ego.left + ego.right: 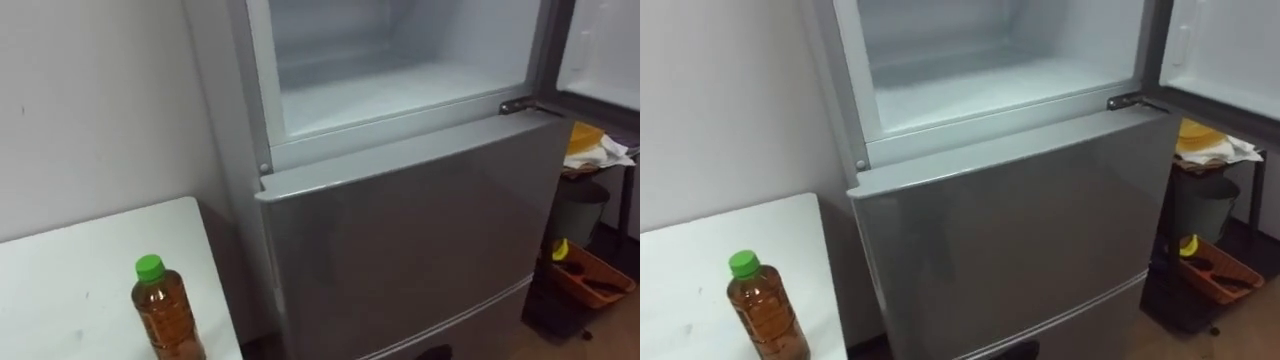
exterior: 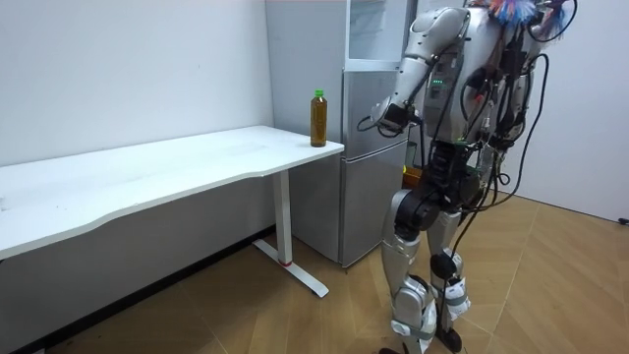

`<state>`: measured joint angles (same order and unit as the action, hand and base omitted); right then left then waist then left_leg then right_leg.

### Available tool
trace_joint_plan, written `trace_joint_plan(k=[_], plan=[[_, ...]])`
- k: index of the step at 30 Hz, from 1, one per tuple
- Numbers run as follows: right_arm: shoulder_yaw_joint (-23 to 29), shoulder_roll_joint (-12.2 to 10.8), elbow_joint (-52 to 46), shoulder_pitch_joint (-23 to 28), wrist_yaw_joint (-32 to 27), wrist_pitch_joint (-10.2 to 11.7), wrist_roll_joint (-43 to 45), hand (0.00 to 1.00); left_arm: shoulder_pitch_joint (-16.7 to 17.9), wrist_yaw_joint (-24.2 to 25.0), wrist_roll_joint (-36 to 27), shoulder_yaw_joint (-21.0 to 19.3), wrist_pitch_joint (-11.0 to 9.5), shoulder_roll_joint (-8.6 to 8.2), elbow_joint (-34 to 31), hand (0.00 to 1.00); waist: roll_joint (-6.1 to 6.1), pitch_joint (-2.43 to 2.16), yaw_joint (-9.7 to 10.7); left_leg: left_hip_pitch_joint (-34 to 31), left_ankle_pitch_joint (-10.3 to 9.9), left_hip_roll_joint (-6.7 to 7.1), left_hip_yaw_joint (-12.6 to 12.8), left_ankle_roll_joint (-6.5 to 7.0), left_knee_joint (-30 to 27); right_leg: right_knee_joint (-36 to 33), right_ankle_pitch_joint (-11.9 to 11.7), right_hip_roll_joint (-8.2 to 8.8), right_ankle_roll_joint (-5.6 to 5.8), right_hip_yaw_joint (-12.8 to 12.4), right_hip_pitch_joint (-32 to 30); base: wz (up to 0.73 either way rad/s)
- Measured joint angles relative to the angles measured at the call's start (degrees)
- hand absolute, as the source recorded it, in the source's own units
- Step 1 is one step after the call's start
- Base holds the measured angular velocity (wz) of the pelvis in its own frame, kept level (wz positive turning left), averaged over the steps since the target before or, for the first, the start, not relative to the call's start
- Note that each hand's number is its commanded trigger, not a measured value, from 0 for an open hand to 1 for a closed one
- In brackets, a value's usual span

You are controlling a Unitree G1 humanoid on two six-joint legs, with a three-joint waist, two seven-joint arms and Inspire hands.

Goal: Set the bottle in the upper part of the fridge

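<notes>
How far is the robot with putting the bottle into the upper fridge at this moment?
Done: the upper door is open, so the upper compartment is reachable. In hand: nothing yet; the bottle stands upright on the white table beside the fridge, and the left hand is raised before the fridge without it. Left: grasp the bottle and set it inside.
</notes>
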<state>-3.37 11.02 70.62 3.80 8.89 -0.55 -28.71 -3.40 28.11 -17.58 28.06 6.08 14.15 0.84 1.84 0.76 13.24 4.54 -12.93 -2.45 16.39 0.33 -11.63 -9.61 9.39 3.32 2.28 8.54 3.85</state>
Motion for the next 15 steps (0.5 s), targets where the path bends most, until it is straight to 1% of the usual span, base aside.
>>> trace_joint_plan(k=[1, 3, 5, 7, 11, 13, 15], plan=[[-0.01, -0.22, -0.20, -0.01, 0.00, 0.01, 0.06, 0.00, 1.25, -0.06, 0.38, -1.13, -0.01, -0.02, 0.02, 0.00, -0.16, -0.06, -0.66, 0.05, 0.00, -0.02, -0.04, 0.00, 0.00, -0.04, 0.04, 0.00, -0.04, 0.05, 0.01, 0.00], [-0.03, -0.37, -0.40, -0.02, 0.02, 0.02, 0.23, 0.00, 2.24, -0.38, 0.44, -1.82, -0.01, 0.02, 0.02, 0.00, -0.33, -0.03, -1.34, -0.10, 0.00, 0.01, -0.43, 0.00, -0.01, -0.04, 0.04, 0.04, -0.04, 0.41, 0.05, 0.10], [-0.04, -0.46, -0.98, 0.02, 0.02, 0.02, 0.64, 0.00, 3.48, -0.40, 0.43, -2.62, -0.04, -0.08, 0.00, 0.00, -0.42, -0.03, -1.51, -0.40, 0.01, 0.10, -1.11, 0.02, -0.03, 0.02, 0.06, 0.12, -0.01, 1.06, 0.15, 0.15], [-0.07, -0.55, -1.62, 0.25, 0.07, 0.07, 1.64, 0.00, 5.27, -0.40, 0.97, -3.18, -0.04, -0.16, -0.01, 0.00, -0.46, -0.03, -2.59, -0.43, 0.06, 0.06, -1.29, -0.06, -0.01, 0.01, 0.12, 0.11, -0.11, 1.40, 0.18, 0.04], [-0.39, -0.75, -1.82, 0.31, 0.57, 0.11, 2.22, 0.00, 7.08, -0.25, 1.74, -4.44, -0.21, -0.06, 0.39, 0.00, -0.85, -0.05, -3.29, -0.94, 0.25, 0.11, -2.26, -0.22, -0.06, 0.07, 0.26, 0.15, -0.28, 2.42, 0.16, 0.13], [-0.33, -1.14, -1.96, 1.02, 1.25, 0.50, 2.24, 0.00, 8.78, -0.43, 3.61, -5.87, -0.25, -0.24, 2.15, 0.00, -1.50, -0.25, -3.98, -1.05, 0.35, 0.06, -2.57, -0.39, -0.09, 0.05, 0.55, 0.11, -0.43, 2.95, 0.29, 0.09], [-0.26, -1.25, -1.98, 1.22, 1.52, 0.48, 2.44, 0.00, 9.99, -0.47, 4.09, -7.11, -0.25, -0.19, 3.87, 0.00, -1.84, -0.41, -4.36, -1.32, 0.38, 0.06, -2.73, -0.44, -0.20, 0.08, 0.65, 0.10, -0.47, 3.26, 0.22, 0.10]])
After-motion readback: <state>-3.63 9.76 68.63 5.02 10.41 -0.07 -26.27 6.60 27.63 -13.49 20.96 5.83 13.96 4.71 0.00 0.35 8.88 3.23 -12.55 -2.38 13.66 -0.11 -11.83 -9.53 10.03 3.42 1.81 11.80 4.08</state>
